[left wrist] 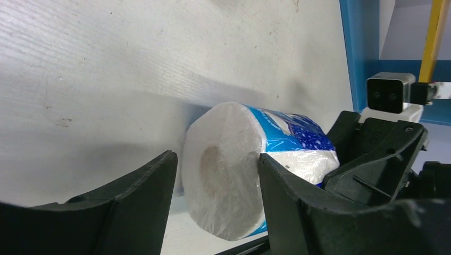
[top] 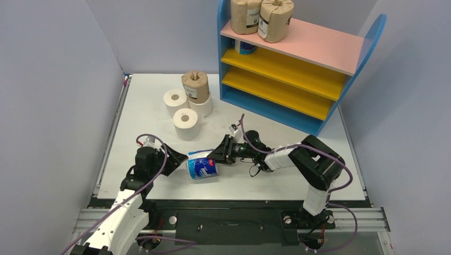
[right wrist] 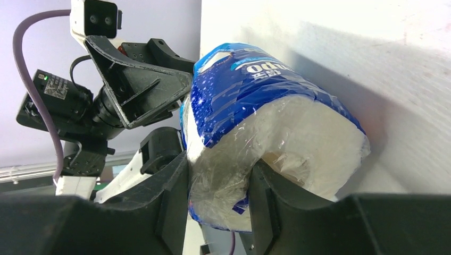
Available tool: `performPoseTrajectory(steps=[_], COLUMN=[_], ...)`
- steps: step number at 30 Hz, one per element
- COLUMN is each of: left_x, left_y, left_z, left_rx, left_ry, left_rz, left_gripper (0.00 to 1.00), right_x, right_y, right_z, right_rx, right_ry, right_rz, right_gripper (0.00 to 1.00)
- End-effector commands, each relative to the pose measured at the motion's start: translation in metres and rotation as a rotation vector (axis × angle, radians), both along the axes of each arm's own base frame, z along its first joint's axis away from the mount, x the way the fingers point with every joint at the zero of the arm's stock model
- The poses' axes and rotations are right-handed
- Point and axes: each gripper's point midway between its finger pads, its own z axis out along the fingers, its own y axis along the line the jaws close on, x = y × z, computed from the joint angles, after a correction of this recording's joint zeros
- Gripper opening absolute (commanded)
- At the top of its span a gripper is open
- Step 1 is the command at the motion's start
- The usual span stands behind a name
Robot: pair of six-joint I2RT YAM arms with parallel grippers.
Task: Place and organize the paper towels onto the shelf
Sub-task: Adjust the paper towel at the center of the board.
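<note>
Lying on its side near the front of the white desk [top: 143,106], a blue-and-white roll [top: 202,166] of paper towel sits between your two claws. Its long axis runs left to right, from one claw to the other.

Your right claw [top: 217,154] meets the roll's right end. In the right wrist view its black fingers [right wrist: 170,207] are clamped on the roll's edge, squashing soft paper and crinkly clear film between them. Your left claw [top: 181,162] faces the opposite flat end, with its fingers [left wrist: 143,202] partly apart on either side of the hollow core. You cannot tell whether they press the roll. It is also unclear whether the roll rests on the desk or hangs just above it.

The shelf [top: 372,32], with rounded blue sides, stands at the far right and is nearer your right arm, so the carry probably belongs to that side. Two brown-wrapped rolls [top: 275,20] stand upright on its pink top board [top: 319,48].

Plain white rolls [top: 186,123] and one brown roll [top: 195,86] cluster farther back, well apart from both claws.
</note>
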Motion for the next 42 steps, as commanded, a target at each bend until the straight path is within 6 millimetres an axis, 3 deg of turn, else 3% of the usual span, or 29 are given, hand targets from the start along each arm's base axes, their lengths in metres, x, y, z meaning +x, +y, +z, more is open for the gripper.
performPoseTrajectory(steps=[1,2,3,4,5,6,10,12,15,20,23,29,34,42], left_x=[-0.005,-0.005,-0.002,-0.002,0.001,0.003,0.012,0.016,0.021,0.025,0.024,0.029,0.029,0.033], left_y=[0.005,0.006,0.006,0.006,0.006,0.006,0.003,0.001,-0.005,-0.021,-0.038,-0.057,-0.060,-0.065], left_z=[0.008,0.009,0.016,0.018,0.023,0.027,0.034,0.033,0.033,0.032,0.036,0.049,0.045,0.046], left_rx=[0.058,0.066,0.067,0.067,0.065,0.062,0.050,0.045,0.017,0.038,0.133,0.136,0.127,0.104], left_ry=[0.023,0.025,0.010,0.006,-0.006,-0.017,-0.045,-0.043,-0.054,-0.058,-0.080,-0.121,-0.113,-0.125], left_rz=[-0.018,-0.012,-0.011,-0.009,-0.007,-0.004,-0.005,-0.010,-0.025,-0.075,-0.130,-0.165,-0.171,-0.178], left_gripper=[0.55,0.56,0.57,0.58,0.58,0.59,0.60,0.60,0.60,0.60,0.61,0.62,0.63,0.64], right_x=[0.017,0.012,0.020,0.013,0.023,0.014,0.023,0.025,0.020,0.021,0.021,0.023,0.023,0.020], right_y=[-0.021,-0.031,-0.038,-0.053,-0.061,-0.077,-0.128,-0.144,-0.168,-0.179,-0.180,-0.178,-0.183,-0.186], right_z=[0.039,0.020,0.034,0.018,0.034,0.024,0.044,0.055,0.047,0.034,0.029,0.021,0.029,0.045], right_rx=[-0.052,-0.156,-0.202,-0.314,-0.366,-0.466,-0.761,-0.893,-1.083,-1.289,-1.336,-1.378,-1.398,-1.335], right_ry=[-0.256,-0.219,-0.339,-0.303,-0.419,-0.389,-0.566,-0.621,-0.639,-0.684,-0.688,-0.682,-0.688,-0.695], right_rz=[-0.039,-0.029,-0.047,-0.032,-0.060,-0.040,-0.073,-0.061,-0.021,0.042,0.070,0.106,0.082,-0.002], right_gripper=[0.31,0.31,0.30,0.30,0.30,0.30,0.30,0.30,0.30,0.31,0.32,0.39,0.59,0.65])
